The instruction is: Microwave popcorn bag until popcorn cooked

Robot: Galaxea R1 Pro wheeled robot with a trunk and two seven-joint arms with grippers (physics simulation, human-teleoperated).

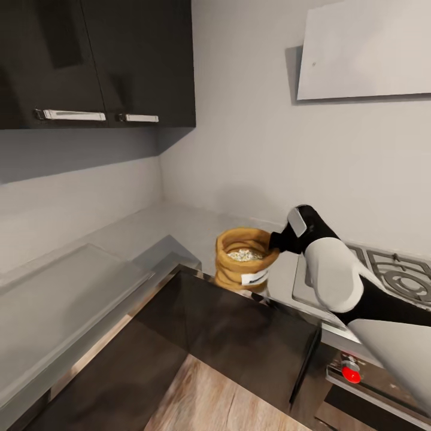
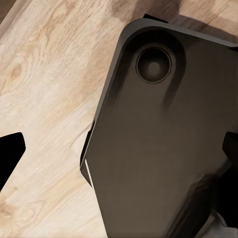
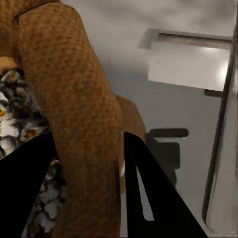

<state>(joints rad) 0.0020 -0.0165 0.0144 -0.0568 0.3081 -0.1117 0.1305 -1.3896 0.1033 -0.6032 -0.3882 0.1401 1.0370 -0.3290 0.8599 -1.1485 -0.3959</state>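
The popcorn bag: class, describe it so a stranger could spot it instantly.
Find the grey countertop in the kitchen corner, beside the stove. The popcorn bag stands at its front edge: a tan-brown sack with thick rolled rim, white label and pale popcorn inside.

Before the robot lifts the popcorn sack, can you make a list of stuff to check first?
1. Right gripper straddles the rolled rim of the popcorn bag, one finger inside and one outside: ok.
2. Fingers squeezed tight on the rim: cannot tell; they sit on either side, but contact isn't clear.
3. Bag standing upright on the countertop: ok.
4. The popcorn is inside the bag, nothing spilled around it: ok.
5. The microwave is ready and open: cannot tell.
6. Left gripper out of the way: ok; its wrist view looks down at wooden floor and a dark base, and it holds nothing.
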